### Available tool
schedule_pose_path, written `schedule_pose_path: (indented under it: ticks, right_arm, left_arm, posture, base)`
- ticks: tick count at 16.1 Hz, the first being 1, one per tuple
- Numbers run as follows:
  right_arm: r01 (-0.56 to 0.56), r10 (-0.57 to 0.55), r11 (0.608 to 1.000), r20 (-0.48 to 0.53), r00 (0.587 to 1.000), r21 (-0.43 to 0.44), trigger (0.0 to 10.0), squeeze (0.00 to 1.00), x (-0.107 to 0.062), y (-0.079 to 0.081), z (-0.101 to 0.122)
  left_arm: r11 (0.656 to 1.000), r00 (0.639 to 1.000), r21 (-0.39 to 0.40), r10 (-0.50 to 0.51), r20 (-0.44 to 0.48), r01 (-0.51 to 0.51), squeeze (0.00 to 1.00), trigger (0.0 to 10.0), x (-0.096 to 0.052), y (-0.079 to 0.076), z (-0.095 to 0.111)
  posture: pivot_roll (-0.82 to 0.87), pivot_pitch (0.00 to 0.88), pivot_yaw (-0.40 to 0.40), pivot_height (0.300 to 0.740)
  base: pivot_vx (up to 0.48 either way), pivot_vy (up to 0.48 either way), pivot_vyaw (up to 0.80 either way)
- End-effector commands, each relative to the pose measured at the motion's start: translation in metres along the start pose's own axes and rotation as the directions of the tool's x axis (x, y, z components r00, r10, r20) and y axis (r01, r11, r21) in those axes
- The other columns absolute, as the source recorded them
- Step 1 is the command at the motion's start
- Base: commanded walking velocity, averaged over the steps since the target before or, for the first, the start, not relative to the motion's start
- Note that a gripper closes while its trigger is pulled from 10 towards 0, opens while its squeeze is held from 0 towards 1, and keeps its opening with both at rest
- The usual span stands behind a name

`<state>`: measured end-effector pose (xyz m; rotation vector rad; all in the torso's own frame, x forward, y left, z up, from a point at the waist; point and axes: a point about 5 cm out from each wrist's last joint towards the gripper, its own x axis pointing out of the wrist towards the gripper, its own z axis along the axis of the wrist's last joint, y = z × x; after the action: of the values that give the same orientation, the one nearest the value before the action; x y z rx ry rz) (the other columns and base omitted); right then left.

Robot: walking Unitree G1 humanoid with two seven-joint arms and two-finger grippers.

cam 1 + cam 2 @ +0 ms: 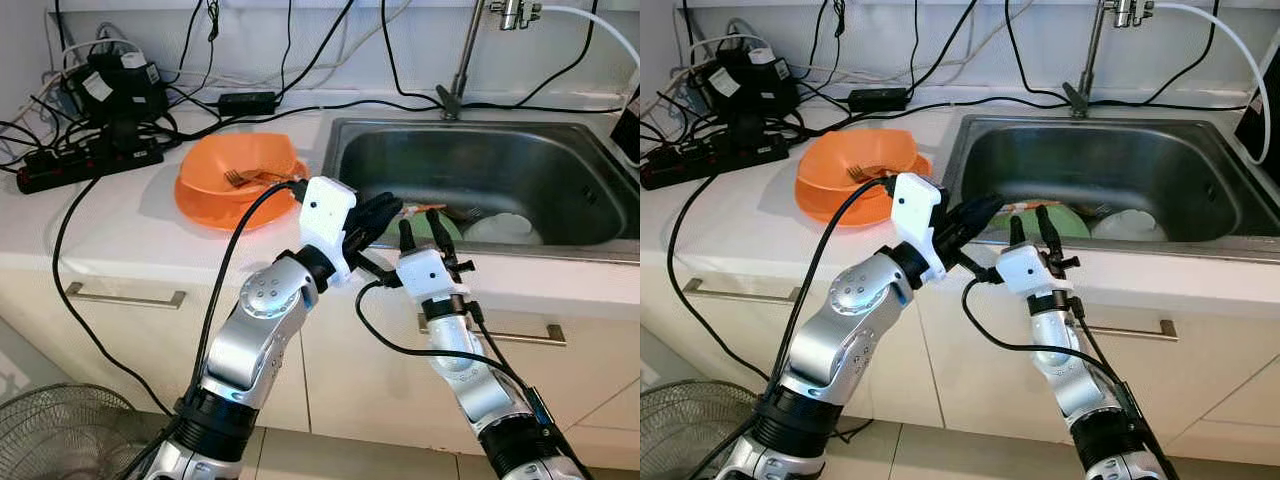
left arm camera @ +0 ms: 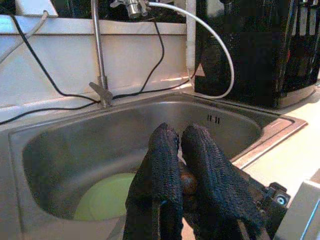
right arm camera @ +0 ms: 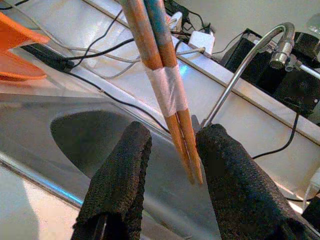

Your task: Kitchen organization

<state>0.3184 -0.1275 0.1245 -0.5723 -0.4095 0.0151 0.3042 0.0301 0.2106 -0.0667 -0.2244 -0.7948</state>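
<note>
A pair of orange chopsticks (image 3: 167, 85) with a white and blue band is pinched in my left gripper (image 1: 375, 215), which is shut over the sink's front rim. Their thin ends (image 1: 425, 208) point toward the sink and hang between the fingers of my right gripper (image 1: 422, 232). That gripper is open, with one finger (image 3: 122, 170) on each side of the chopsticks and apparently apart from them. In the left wrist view the left fingers (image 2: 160, 170) press together on a small brown end.
The steel sink (image 1: 560, 160) holds a green plate (image 2: 107, 197) and white dishes (image 1: 505, 230) under a tap (image 1: 462, 60). An orange bowl with a fork (image 1: 240, 165) sits on the counter to the left. To the left of it lie a power strip and cables (image 1: 90, 160). A fan (image 1: 60, 435) stands on the floor.
</note>
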Motion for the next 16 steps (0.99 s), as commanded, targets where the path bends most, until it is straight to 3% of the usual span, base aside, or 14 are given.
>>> schedule_pose_path:
  ticks: [1, 16]
  right_arm:
    - [-0.005, 0.005, 1.0, 0.016, 1.0, 0.011, 10.0, 0.0, 0.0052, 0.0015, 0.0051]
    - [0.006, -0.006, 1.0, 0.013, 1.0, 0.011, 10.0, 0.0, 0.0063, 0.0007, 0.0046]
  left_arm:
    - [1.0, 0.999, 0.028, -0.001, 0.041, 0.0, 0.0, 10.0, 0.0035, 0.001, 0.0106]
    - [0.993, 0.992, 0.053, -0.106, -0.061, 0.11, 0.0, 10.0, -0.0057, 0.001, 0.0059]
  posture:
    - [0.06, 0.018, 0.089, 0.74]
    - [0.06, 0.017, 0.091, 0.74]
  base:
    - [0.0, 0.0, 0.0]
    - [0.0, 0.0, 0.0]
